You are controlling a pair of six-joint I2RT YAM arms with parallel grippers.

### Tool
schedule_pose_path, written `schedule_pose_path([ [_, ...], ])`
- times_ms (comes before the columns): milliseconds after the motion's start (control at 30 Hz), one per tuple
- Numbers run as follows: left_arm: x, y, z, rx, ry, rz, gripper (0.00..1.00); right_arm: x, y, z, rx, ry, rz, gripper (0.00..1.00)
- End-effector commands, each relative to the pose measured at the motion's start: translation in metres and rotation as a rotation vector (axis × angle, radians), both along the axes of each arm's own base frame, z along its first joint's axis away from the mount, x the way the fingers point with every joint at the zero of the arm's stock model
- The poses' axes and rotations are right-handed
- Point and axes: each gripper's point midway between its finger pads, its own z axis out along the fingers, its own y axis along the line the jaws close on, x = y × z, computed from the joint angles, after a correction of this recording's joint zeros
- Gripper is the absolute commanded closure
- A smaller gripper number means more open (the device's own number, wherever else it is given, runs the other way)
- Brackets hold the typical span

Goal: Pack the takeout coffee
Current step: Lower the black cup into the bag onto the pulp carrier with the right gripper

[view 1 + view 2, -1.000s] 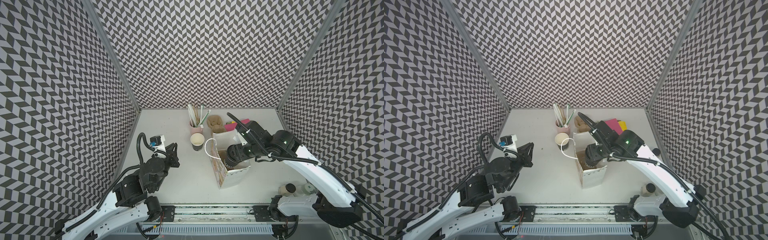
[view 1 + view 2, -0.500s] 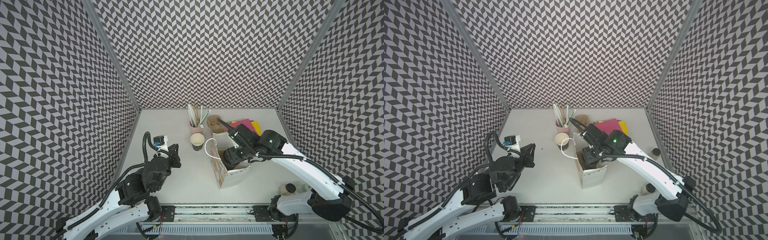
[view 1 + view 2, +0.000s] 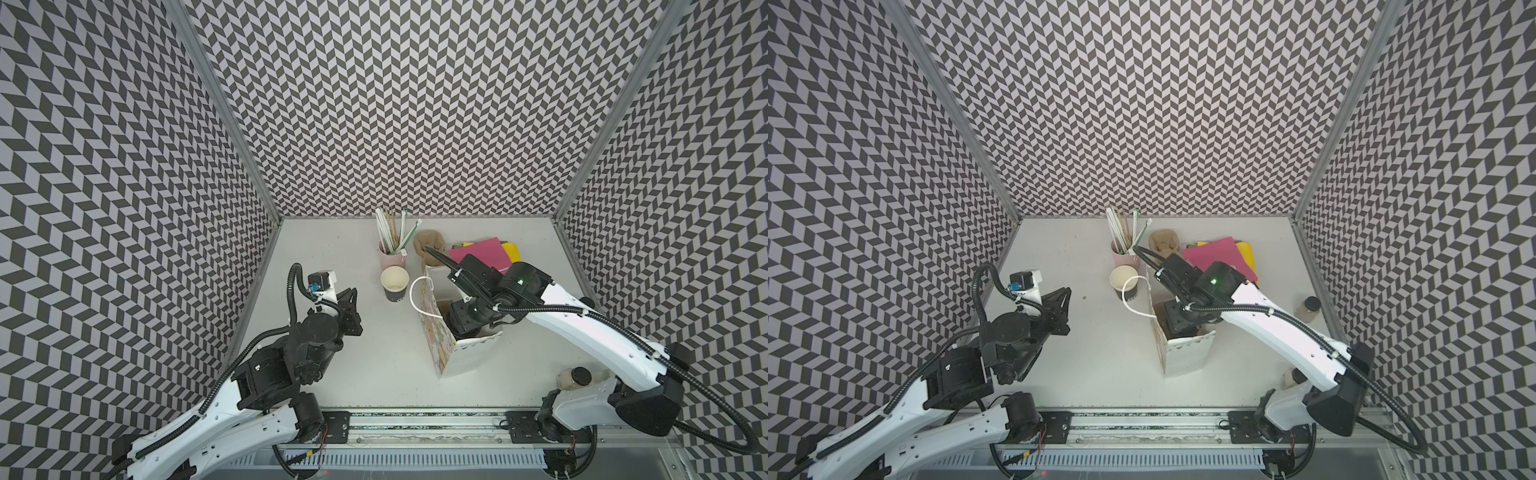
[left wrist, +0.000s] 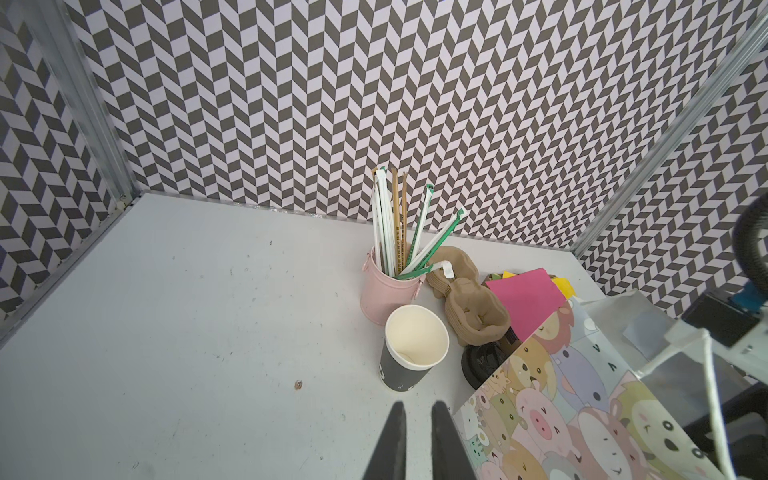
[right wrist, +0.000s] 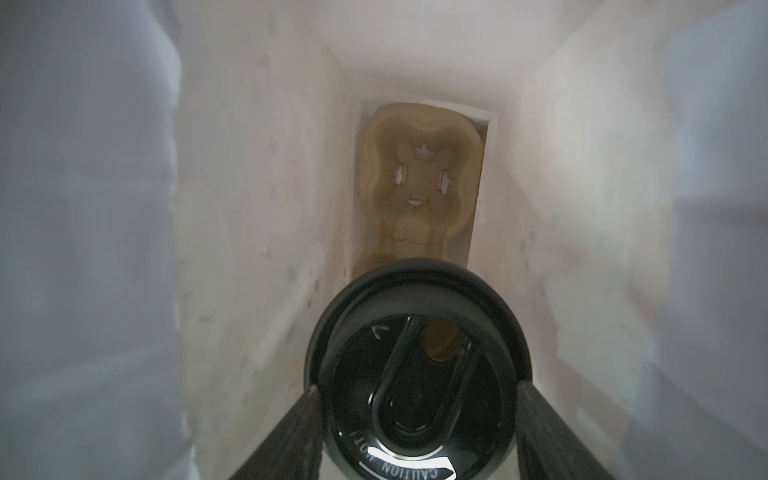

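Robot test cell in lab, not home or shop. Three walls (image 3: 415,104) papered in grey-and-white chevron pattern, joined by bare aluminium corner posts (image 3: 220,108). Plain pale bench (image 3: 332,257) with scuff marks. Two white-and-black arms bolted to metal rail (image 3: 415,419) along front edge, loose cables showing. Café props staged on bench: pink straw holder (image 3: 390,259), lidless paper cup (image 3: 395,282), cartoon-print gift bag (image 3: 457,357).

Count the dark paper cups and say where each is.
2. A lidless cup stands on the table beside the pink straw holder; a lidded cup is inside the gift bag, gripped by the right gripper. More may hide behind the bag.
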Motion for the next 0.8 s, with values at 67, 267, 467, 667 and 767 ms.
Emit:
schedule_pose_path([
  [67, 0.001, 0.005, -0.004, 0.022, 0.01, 0.022, 0.85, 0.002, 0.0, -0.004, -0.015, -0.007, -0.009, 1.0],
  [267, 0.001, 0.004, -0.006, 0.03, 0.015, 0.023, 0.85, 0.003, 0.001, -0.009, -0.029, 0.003, -0.009, 1.0],
  [467, 0.002, 0.003, -0.007, 0.035, 0.019, 0.021, 0.85, 0.001, 0.002, -0.016, -0.042, 0.024, -0.004, 1.0],
  [667, 0.002, 0.003, -0.008, 0.041, 0.022, 0.021, 0.85, 0.001, 0.0, -0.024, -0.066, 0.036, -0.005, 1.0],
  [767, 0.002, 0.003, -0.007, 0.04, 0.021, 0.022, 0.85, 0.002, 0.0, -0.026, -0.071, 0.038, -0.006, 1.0],
])
